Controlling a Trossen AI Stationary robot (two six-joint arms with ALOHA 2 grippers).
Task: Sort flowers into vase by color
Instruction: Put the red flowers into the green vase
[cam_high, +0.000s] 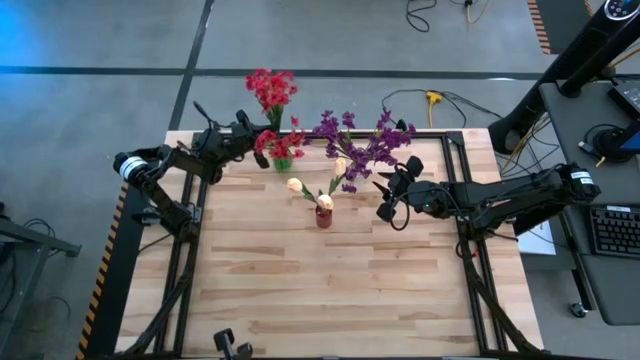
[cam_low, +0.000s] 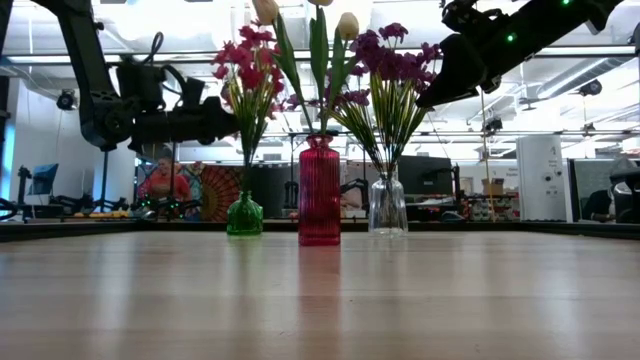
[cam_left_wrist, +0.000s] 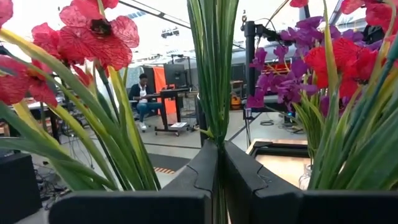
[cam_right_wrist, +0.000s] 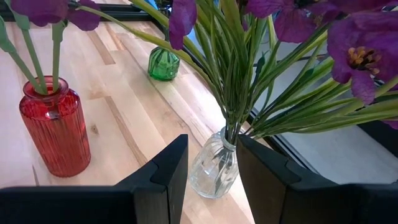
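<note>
Three vases stand in a row near the table's far edge. A green vase (cam_high: 282, 163) holds red flowers (cam_low: 245, 65). The red vase (cam_high: 323, 216) holds cream-yellow flowers (cam_high: 296, 186), and the clear glass vase (cam_right_wrist: 214, 168) holds purple flowers (cam_high: 360, 145). My left gripper (cam_left_wrist: 219, 163) is level, left of the red flowers, and shut on their green stems. My right gripper (cam_low: 447, 80) hangs open beside the purple blossoms, high above the clear vase, with its fingers apart and nothing between them. My left gripper pinches a bundle of green stems and leaves (cam_left_wrist: 214, 127) of the red flowers between its two fingers (cam_left_wrist: 200, 171). The fingers come level from the table's left and lie across the stems. The stems stand upright, and their lower end (cam_low: 244, 185) goes into the green vase.
Black frame rails (cam_high: 462, 190) run along the table's sides. A cable with a yellow plug (cam_high: 432, 98) lies beyond the far edge. A desk with a keyboard (cam_high: 612, 228) stands at the right. The near half of the wooden table (cam_high: 320, 300) is bare. A person (cam_left_wrist: 143, 93) sits in the room behind.
</note>
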